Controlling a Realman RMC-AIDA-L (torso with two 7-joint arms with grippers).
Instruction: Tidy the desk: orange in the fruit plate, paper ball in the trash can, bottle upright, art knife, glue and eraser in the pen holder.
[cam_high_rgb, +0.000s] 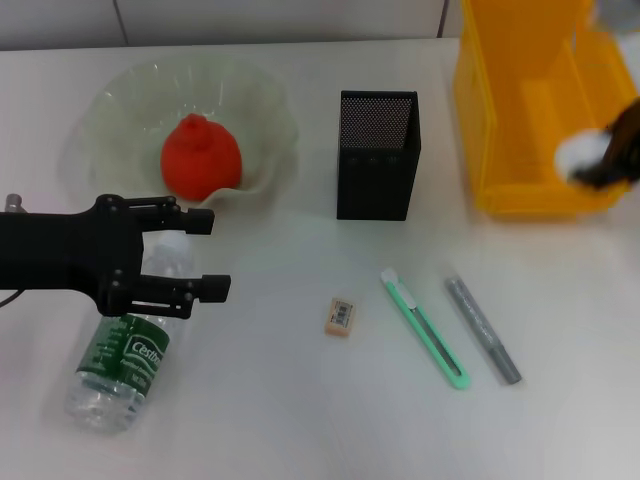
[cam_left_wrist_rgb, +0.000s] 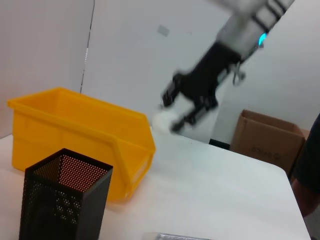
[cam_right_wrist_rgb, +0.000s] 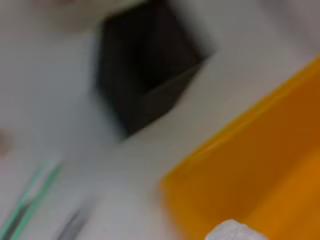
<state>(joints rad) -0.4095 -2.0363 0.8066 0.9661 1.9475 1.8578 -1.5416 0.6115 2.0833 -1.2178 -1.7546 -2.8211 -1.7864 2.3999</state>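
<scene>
The orange lies in the translucent fruit plate at the back left. My left gripper is open, its fingers well above the neck end of the clear bottle, which lies on its side. My right gripper is shut on the white paper ball over the yellow trash can. The left wrist view also shows that gripper with the paper ball. The eraser, green art knife and grey glue lie in front of the black mesh pen holder.
The trash can and pen holder also appear in the left wrist view. A cardboard box stands beyond the table. The right wrist view is blurred, showing the pen holder and the trash can.
</scene>
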